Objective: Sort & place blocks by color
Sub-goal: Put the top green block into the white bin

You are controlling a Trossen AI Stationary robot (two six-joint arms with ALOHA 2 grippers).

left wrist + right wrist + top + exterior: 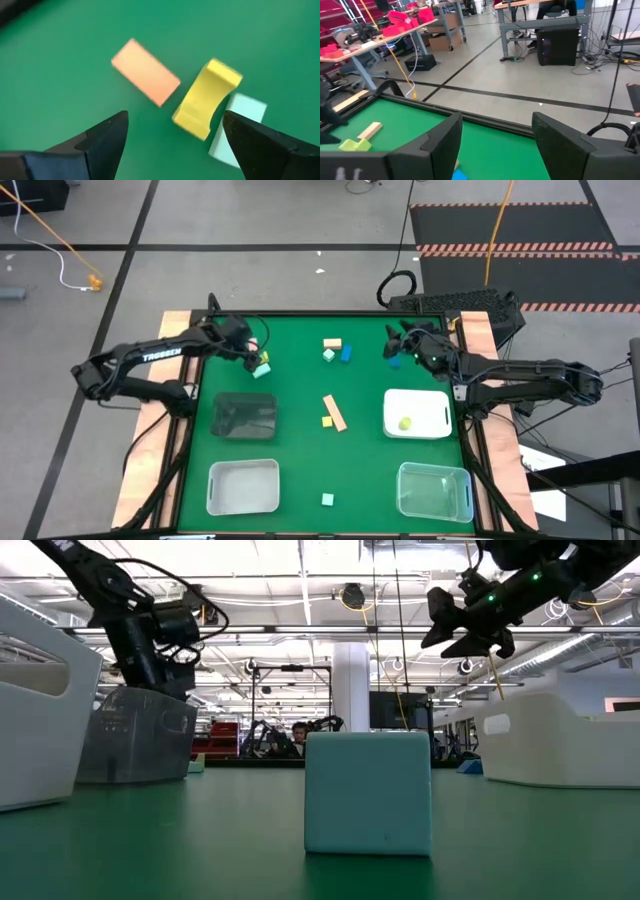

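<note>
My left gripper (175, 142) hangs open, pointing steeply down over three blocks at the table's far left: a salmon bar (145, 72), a yellow arch block (206, 100) and a pale mint block (237, 130) that the arch leans against. In the high view this gripper (254, 356) is right beside the yellow and mint pair (262, 367). My right gripper (395, 340) is open and held level above the far right, with a blue block (394, 361) on the mat below it. Its fingers (435, 145) have nothing between them.
Tan (332, 342), mint (328, 355) and blue (346, 352) blocks lie far centre. A tan bar (334, 412) and a yellow block (326, 421) lie mid-table, a mint cube (327, 500) near the front. Dark tray (228, 430), white bin (243, 485), clear bin (434, 490), and white tray (425, 408) holding a yellow-green piece (405, 423).
</note>
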